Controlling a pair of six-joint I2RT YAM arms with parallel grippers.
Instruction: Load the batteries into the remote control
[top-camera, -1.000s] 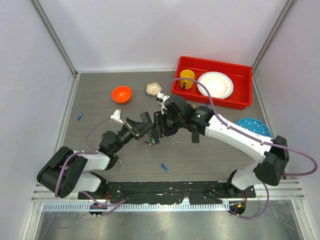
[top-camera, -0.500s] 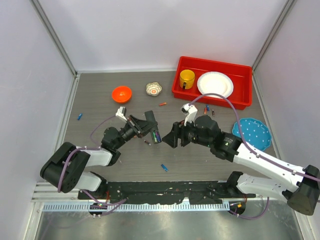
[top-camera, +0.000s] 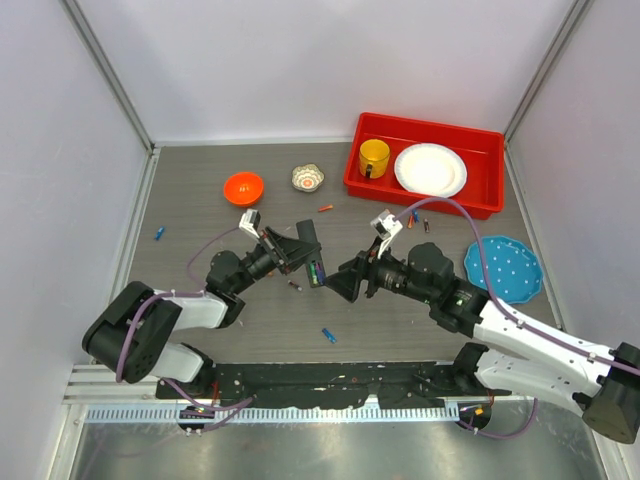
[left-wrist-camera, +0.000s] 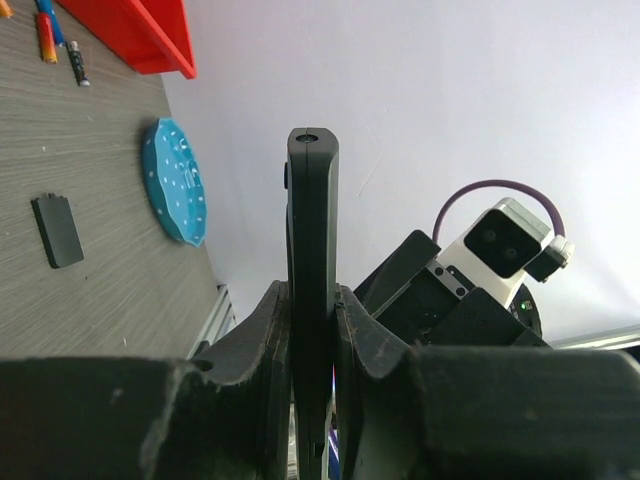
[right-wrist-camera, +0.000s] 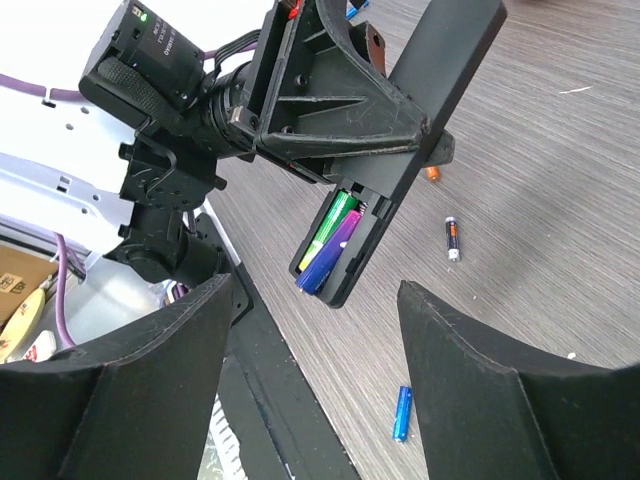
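My left gripper (top-camera: 300, 252) is shut on the remote control (top-camera: 313, 262), a slim black bar held off the table. In the left wrist view the remote control (left-wrist-camera: 312, 230) stands edge-on, pinched between both fingers. Its open slot faces the right wrist camera, where the remote control (right-wrist-camera: 420, 110) holds a green and a purple battery (right-wrist-camera: 333, 240) side by side; the purple one juts out at its lower end. My right gripper (top-camera: 345, 283) stands open and empty just right of the remote, not touching it. Loose batteries lie on the table: a blue one (right-wrist-camera: 401, 413), a black one (right-wrist-camera: 452, 238), and several more (top-camera: 415, 220).
At the back right is a red bin (top-camera: 480, 205) holding a yellow cup (top-camera: 374, 157) and a white plate (top-camera: 430, 169). A blue dotted plate (top-camera: 505, 268) lies right of it. An orange bowl (top-camera: 243, 187), a small dish (top-camera: 308, 178) and a black battery cover (left-wrist-camera: 57, 230) also rest on the table.
My right gripper has drawn back from the remote toward the right and opened wider. The left gripper has kept its hold, shifting the remote slightly to the right.
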